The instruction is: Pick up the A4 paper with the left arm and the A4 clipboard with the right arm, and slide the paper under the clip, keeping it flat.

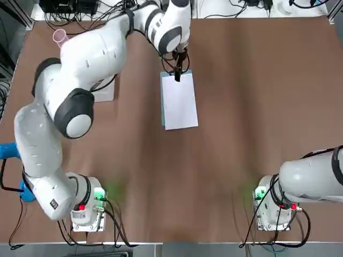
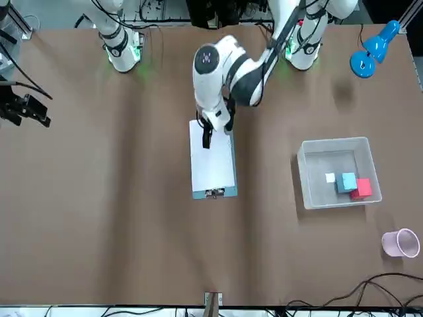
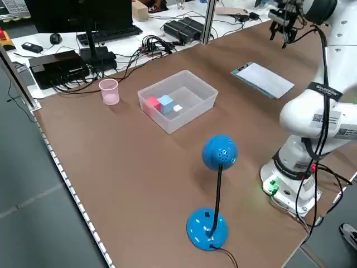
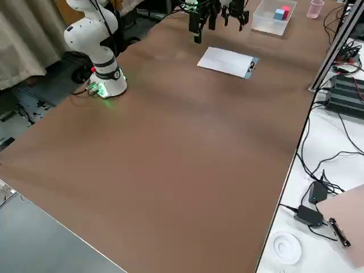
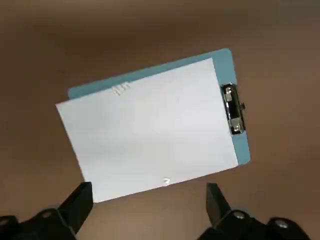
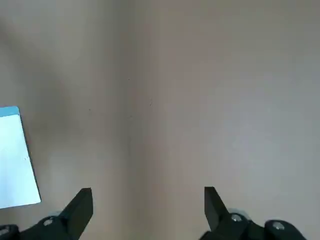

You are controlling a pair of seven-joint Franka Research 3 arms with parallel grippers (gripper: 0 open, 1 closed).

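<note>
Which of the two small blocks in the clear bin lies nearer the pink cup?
The red block, beside the light blue block; it sits on the side of the bin toward the cup.

two cubes (image 2: 353, 185), one cup (image 2: 400, 243), apparently one lamp (image 3: 217, 190)

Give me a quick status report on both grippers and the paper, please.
Left gripper open above the paper; right gripper open off to the side. Paper flat on clipboard.
</note>
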